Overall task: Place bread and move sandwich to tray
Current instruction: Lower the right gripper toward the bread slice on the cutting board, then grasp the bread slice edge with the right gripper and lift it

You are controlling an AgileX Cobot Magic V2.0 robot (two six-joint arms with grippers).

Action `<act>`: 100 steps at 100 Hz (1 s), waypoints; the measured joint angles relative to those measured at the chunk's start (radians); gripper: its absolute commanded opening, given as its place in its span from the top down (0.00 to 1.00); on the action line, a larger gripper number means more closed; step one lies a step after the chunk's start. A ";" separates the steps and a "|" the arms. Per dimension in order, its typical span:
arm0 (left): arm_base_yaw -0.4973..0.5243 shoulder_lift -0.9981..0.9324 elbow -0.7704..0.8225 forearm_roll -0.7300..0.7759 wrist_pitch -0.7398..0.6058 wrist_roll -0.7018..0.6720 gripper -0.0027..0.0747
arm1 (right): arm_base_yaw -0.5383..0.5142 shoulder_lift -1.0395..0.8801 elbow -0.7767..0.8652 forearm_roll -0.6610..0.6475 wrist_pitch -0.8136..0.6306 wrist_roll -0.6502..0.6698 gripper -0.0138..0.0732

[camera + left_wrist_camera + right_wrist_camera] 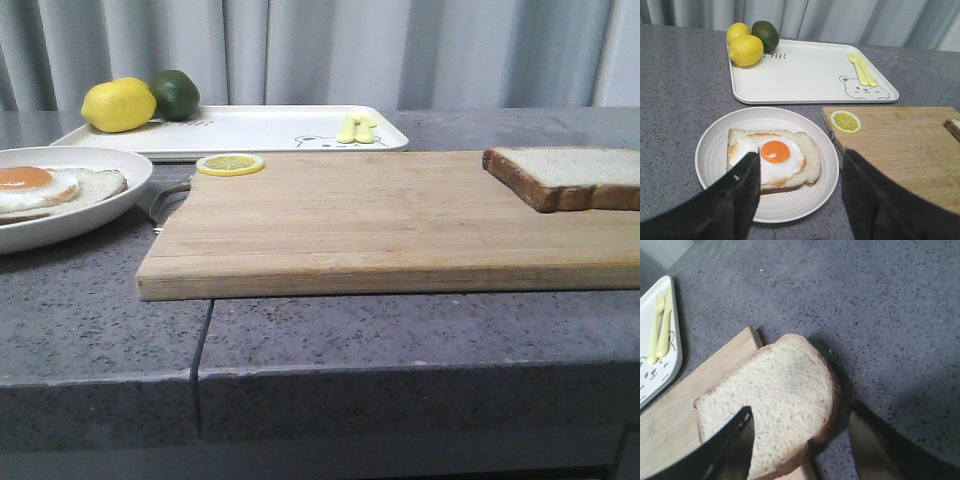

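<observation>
The bread (pixel 570 176) lies flat at the right end of the wooden cutting board; in the right wrist view (pixel 775 400) it overhangs the board's corner. My right gripper (pixel 801 440) is open above it, its fingers either side of the slice's edge, not touching. An egg-topped slice (pixel 772 157) lies on the round white plate (pixel 715 150), at the left in the front view (pixel 50 190). My left gripper (pixel 800 195) is open above the plate's near side. The white tray (pixel 810 75) with the bear drawing lies behind the plate. Neither gripper shows in the front view.
The wooden cutting board (pixel 370 220) fills the middle, with a lemon slice (pixel 230 164) at its back left corner. On the tray are two lemons (pixel 745 49), an avocado (pixel 766 34) and yellow cutlery (pixel 862 72). The grey counter (pixel 300 330) has a seam near its front edge.
</observation>
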 measured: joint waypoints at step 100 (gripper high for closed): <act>0.000 0.000 0.000 0.000 0.002 0.000 0.52 | 0.000 0.200 -0.009 0.126 -0.121 0.003 0.34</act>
